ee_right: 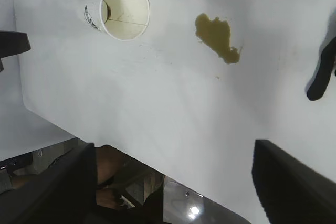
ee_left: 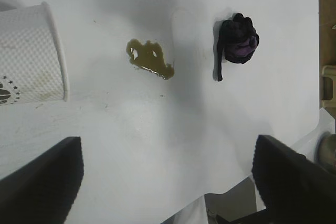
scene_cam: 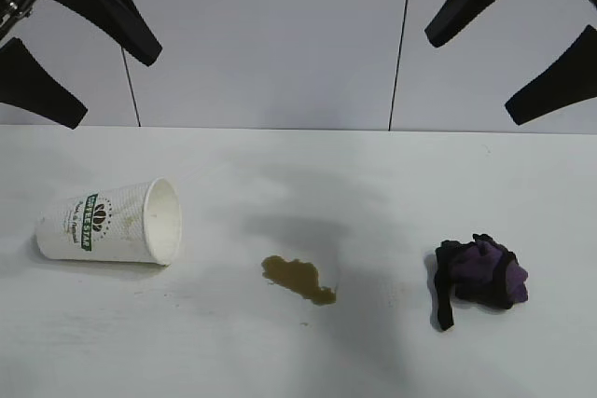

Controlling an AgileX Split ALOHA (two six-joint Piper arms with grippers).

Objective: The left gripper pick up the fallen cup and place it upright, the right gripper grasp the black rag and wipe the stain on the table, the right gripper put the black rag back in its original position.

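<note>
The white paper cup (scene_cam: 110,223) with its green logo lies on its side at the left of the table (scene_cam: 280,165), mouth turned toward the middle. A brown-olive stain (scene_cam: 298,279) spreads near the table's centre, and the black and purple rag (scene_cam: 478,275) sits bunched at the right. My left gripper (scene_cam: 112,86) hangs open high above the cup, nothing between its fingers. My right gripper (scene_cam: 474,76) is open too, high above the rag. The left wrist view takes in the cup (ee_left: 31,53), stain (ee_left: 149,59) and rag (ee_left: 238,43) from well above. The right wrist view looks into the cup's mouth (ee_right: 123,10) and shows the stain (ee_right: 216,36).
Grey wall panels (scene_cam: 270,34) stand behind the table. Both wrist views show the table's edge (ee_right: 136,157) with dark floor below it. A beige object (ee_left: 328,87) sits off the table beyond the rag.
</note>
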